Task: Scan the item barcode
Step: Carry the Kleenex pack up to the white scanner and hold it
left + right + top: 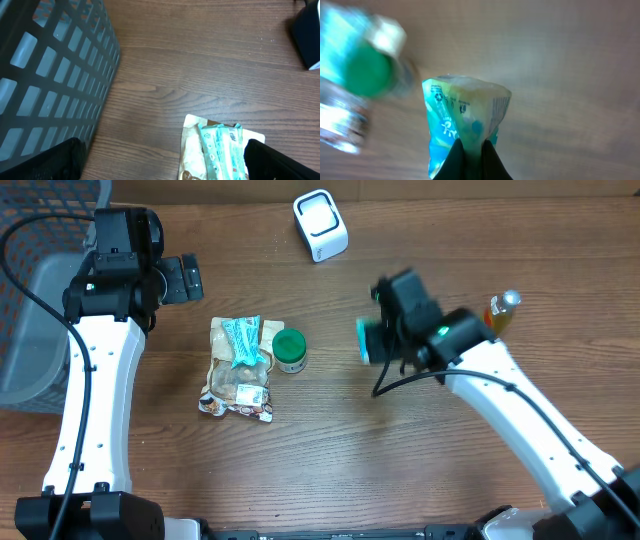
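Item one: I have the right gripper clamped on a teal packet, right of centre, nearer than the white scanner. Item two: left gripper, jaws apart, far left beside the basket.

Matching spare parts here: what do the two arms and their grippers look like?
Both the left arm and right arm have white link shells with black joints and black cables running alongside. The left gripper and right gripper are black.
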